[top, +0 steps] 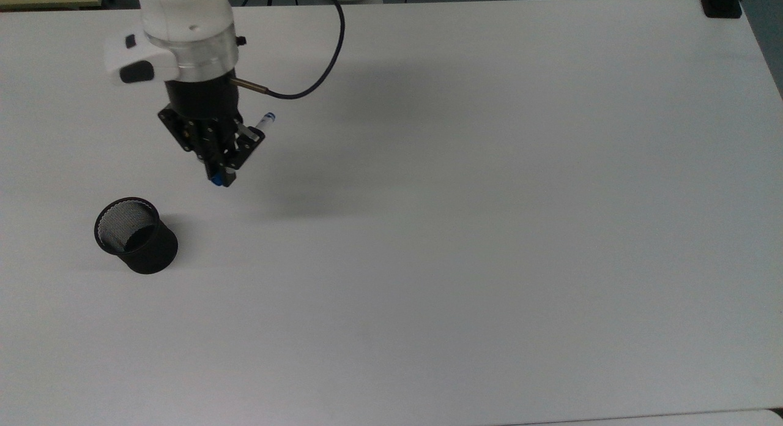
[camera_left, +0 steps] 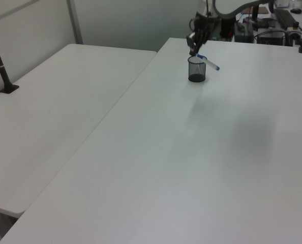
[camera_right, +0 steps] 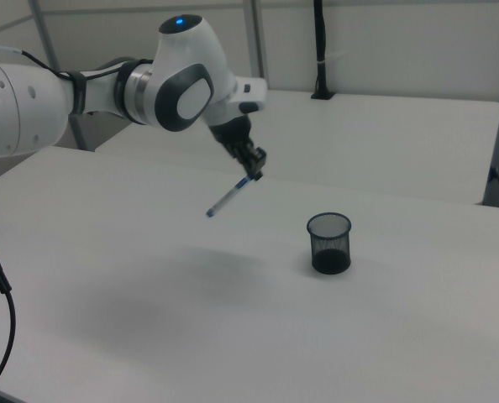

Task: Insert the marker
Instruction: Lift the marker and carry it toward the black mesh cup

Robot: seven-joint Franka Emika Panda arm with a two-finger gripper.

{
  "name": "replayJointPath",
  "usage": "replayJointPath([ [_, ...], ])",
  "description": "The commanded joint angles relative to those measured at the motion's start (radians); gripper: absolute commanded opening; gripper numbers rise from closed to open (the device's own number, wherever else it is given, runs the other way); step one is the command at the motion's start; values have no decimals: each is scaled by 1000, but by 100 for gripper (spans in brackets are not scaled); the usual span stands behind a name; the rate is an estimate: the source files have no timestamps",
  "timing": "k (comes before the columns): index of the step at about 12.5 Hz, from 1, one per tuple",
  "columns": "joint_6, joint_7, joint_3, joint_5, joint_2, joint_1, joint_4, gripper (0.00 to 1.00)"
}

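My gripper [top: 219,176] [camera_right: 254,174] [camera_left: 195,49] hangs high above the white table, shut on the blue-capped end of the marker [camera_right: 229,197] [top: 263,122] [camera_left: 210,63]. The white barrel slants down and away from the fingers, its small blue tip lowest in the right view. The black mesh cup [top: 136,235] [camera_right: 329,242] [camera_left: 197,69] stands upright on the table, down and to the top view's left of the gripper. In the right view the cup is to the right of the marker and lower.
The white table [top: 489,230] stretches wide toward the top view's right. A second white table [camera_left: 54,112] lies alongside at the left view's left. The arm's dark cable [top: 312,77] loops beside the wrist. A black clamp [top: 722,3] sits at the far corner.
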Motion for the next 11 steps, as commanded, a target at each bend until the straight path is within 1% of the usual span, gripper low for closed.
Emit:
replayJointPath([
  [1, 259, -27, -6, -29, -20, -64, -24, 5],
  [3, 423, -25, -6, -40, -13, -103, -35, 5],
  [5, 540, -24, -6, -42, 3, -135, -44, 5],
  [6, 623, -19, -12, -45, 13, -156, -49, 5],
  [8, 794, 1, -16, -42, 52, -178, -64, 7],
  [9, 838, 2, -30, -43, 66, -181, -76, 7],
  [11, 850, -5, -47, -46, 95, -181, -81, 7],
])
